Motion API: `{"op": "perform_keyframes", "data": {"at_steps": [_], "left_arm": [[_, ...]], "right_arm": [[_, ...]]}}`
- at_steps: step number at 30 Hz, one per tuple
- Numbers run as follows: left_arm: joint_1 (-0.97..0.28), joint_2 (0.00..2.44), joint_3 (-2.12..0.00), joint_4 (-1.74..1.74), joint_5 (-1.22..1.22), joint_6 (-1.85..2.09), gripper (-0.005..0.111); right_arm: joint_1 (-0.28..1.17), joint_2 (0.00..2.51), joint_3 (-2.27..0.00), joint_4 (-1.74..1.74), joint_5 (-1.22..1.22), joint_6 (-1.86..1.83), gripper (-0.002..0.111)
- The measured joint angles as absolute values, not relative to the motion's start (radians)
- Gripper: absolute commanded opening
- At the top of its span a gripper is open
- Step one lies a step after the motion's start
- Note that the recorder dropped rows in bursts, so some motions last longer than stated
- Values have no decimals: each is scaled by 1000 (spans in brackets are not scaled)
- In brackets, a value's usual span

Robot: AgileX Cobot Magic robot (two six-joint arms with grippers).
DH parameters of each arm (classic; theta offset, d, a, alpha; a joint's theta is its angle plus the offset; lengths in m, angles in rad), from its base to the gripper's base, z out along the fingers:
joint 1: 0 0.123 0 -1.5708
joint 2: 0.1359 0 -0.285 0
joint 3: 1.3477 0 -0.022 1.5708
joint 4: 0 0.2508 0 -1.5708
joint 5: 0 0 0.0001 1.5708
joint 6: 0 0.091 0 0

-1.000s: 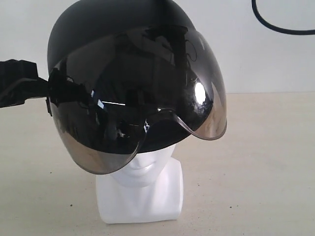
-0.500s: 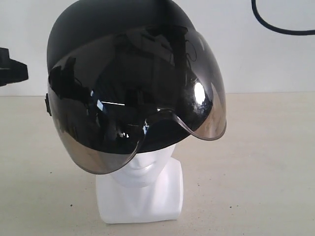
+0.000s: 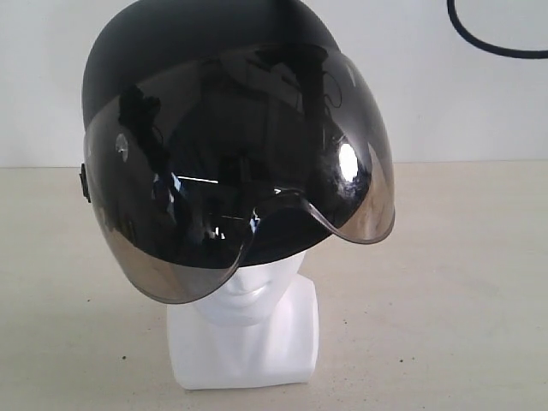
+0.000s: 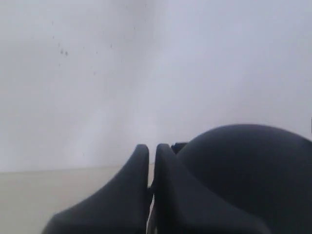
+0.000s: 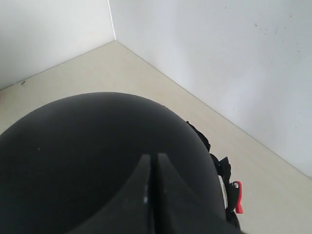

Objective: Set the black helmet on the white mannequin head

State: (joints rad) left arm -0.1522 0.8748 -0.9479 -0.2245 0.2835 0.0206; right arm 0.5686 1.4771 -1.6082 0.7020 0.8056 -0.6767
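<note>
Two grippers, both closed and empty — left gripper [image 4: 147, 155] beside the black helmet [image 3: 188, 51], right gripper [image 5: 151, 161] above its crown, apparently nearer; helmet seated on white mannequin head [image 3: 248, 342].

Lab-like setup — white wall [image 3: 471, 94], beige tabletop [image 3: 454, 300]

The black helmet [image 3: 171, 51] seemingly hides most of the white mannequin head [image 3: 244, 338].

Exterior camera faces the helmet [image 3: 171, 43] front-on at close range; left wrist camera sees its dome sidelong, right wrist camera from just above.
</note>
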Motion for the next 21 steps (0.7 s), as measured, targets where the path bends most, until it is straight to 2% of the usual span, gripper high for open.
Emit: {"op": "perform_keyframes", "data": {"at_steps": [7, 14, 21], "left_arm": [[-152, 1008, -1102, -382, 328, 232, 5], [-152, 1167, -1249, -885, 520, 890, 5], [-152, 1312, -1372, -1031, 603, 1066, 5]], "right_arm": [[569, 1443, -1606, 702, 780, -677, 0], [569, 1439, -1604, 769, 888, -748, 0], [569, 1439, -1656, 790, 1019, -777, 0]]}}
